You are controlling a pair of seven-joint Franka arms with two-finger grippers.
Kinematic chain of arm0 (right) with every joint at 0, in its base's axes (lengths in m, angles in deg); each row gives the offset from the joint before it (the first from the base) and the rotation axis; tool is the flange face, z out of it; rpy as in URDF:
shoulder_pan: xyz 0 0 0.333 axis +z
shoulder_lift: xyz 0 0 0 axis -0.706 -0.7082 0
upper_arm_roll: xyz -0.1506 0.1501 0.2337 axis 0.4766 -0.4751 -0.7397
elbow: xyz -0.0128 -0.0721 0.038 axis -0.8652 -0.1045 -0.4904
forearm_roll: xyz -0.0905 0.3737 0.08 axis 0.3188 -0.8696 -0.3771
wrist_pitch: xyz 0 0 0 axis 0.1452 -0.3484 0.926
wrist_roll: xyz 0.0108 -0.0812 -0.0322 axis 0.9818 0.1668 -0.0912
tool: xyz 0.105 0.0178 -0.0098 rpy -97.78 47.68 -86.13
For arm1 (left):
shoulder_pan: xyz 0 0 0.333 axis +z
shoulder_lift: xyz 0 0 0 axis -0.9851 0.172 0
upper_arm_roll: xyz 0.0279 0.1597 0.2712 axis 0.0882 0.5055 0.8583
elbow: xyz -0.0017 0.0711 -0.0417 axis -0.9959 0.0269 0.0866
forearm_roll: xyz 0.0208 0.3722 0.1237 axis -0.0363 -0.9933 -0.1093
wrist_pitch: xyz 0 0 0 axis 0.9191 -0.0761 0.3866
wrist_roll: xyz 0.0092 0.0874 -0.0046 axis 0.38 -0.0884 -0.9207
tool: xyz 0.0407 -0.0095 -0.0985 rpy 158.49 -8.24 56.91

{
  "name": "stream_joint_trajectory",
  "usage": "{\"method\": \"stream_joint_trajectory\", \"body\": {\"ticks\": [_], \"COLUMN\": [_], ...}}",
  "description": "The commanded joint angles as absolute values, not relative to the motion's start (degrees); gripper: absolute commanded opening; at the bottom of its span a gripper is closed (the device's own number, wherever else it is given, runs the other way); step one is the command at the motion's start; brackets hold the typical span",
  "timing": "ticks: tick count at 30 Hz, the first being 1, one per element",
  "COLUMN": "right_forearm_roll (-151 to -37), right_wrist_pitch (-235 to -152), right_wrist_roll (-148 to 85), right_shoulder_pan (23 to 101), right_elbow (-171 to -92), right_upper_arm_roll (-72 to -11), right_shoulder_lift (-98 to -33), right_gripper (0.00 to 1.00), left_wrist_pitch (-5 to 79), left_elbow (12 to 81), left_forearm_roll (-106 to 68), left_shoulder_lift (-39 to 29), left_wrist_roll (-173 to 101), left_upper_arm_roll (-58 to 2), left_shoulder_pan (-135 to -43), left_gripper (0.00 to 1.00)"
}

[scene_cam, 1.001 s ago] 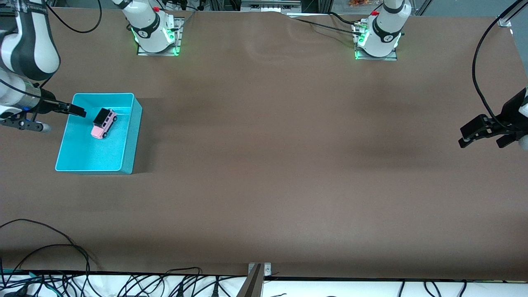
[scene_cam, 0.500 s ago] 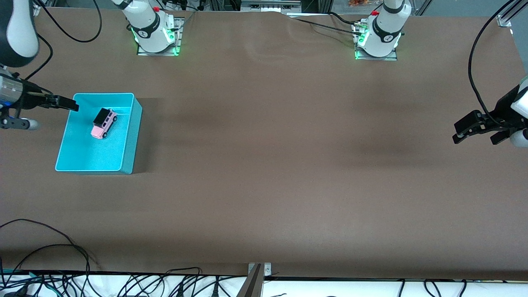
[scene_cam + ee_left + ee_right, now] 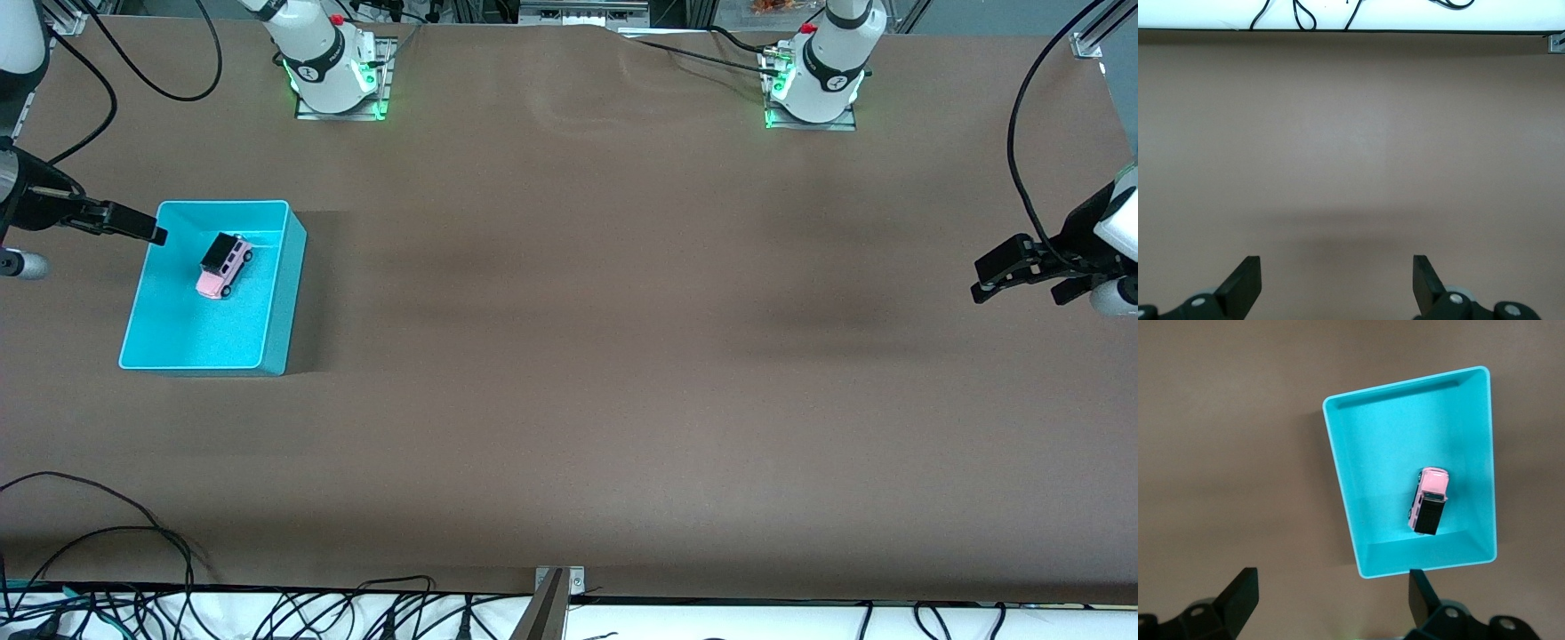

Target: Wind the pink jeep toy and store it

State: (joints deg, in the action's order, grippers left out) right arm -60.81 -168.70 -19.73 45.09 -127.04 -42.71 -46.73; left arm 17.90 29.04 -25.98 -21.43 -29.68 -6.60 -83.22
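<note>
one pink jeep toy (image 3: 223, 265) is seen inside the turquoise bin (image 3: 283, 293), standing on its wheels on the bin floor, in the half of the bin farther from the front camera, apart from every wall; the bin itself is set on the brown worktop (image 3: 587, 356) toward the right arm's end. the storing part of the task is judged to be done, so the step in hand is taken to be a clean parting from the bin. to do it well, each tool should be kept high above the bin rim, no wall should be brushed, and the toy should be left undisturbed where it sits, since a small wheeled car is likely to roll if the bin is knocked. the right tool (image 3: 133, 226) is held in the air just over the bin's edge at the right arm's end of the worktop, with the arm reaching in from that end and the fingers pointed toward the bin; in the right wrist view the right tool (image 3: 1331, 600) is shown with its jaws spread wide and nothing between them, and the bin and toy (image 3: 1428, 500) are seen below. the left tool (image 3: 1022, 271) is held over bare worktop at the left arm's end, well apart from the bin, waiting; its jaws are likewise spread wide and empty.
</note>
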Motion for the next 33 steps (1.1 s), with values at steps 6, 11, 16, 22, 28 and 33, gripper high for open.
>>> {"method": "stream_joint_trajectory", "body": {"ticks": [6, 11, 16, 22, 28, 33], "right_forearm_roll": [-61.6, -61.1, -60.3, -56.8, -56.7, -57.0], "right_wrist_pitch": [-166.6, -168.7, -169.0, -170.7, -174.0, -173.7], "right_wrist_roll": [-16.2, -16.6, -17.0, -20.6, -23.9, -23.8], "right_shoulder_pan": [46.0, 46.0, 45.9, 45.8, 45.2, 45.2], "right_elbow": [-123.1, -123.6, -123.9, -126.5, -130.2, -129.6], "right_upper_arm_roll": [-45.6, -47.5, -48.3, -48.9, -48.9, -48.4], "right_shoulder_lift": [-48.6, -48.5, -47.9, -45.5, -42.6, -42.2], "right_gripper": [1.00, 1.00, 1.00, 1.00, 1.00, 1.00], "left_wrist_pitch": [17.3, 17.3, 17.2, 17.2, 17.2, 17.2], "left_elbow": [29.4, 29.4, 29.4, 29.3, 29.3, 29.3], "left_forearm_roll": [-25.5, -25.5, -25.5, -25.5, -25.5, -25.5], "left_shoulder_lift": [-22.3, -22.3, -22.3, -22.3, -22.3, -22.3], "left_wrist_roll": [-28.7, -28.7, -28.7, -28.7, -28.7, -28.7], "left_upper_arm_roll": [-6.8, -6.9, -7.0, -7.0, -6.9, -6.8], "left_shoulder_pan": [-82.9, -82.9, -83.1, -83.1, -82.7, -82.6], "left_gripper": [1.00, 1.00, 1.00, 1.00, 1.00, 1.00]}}
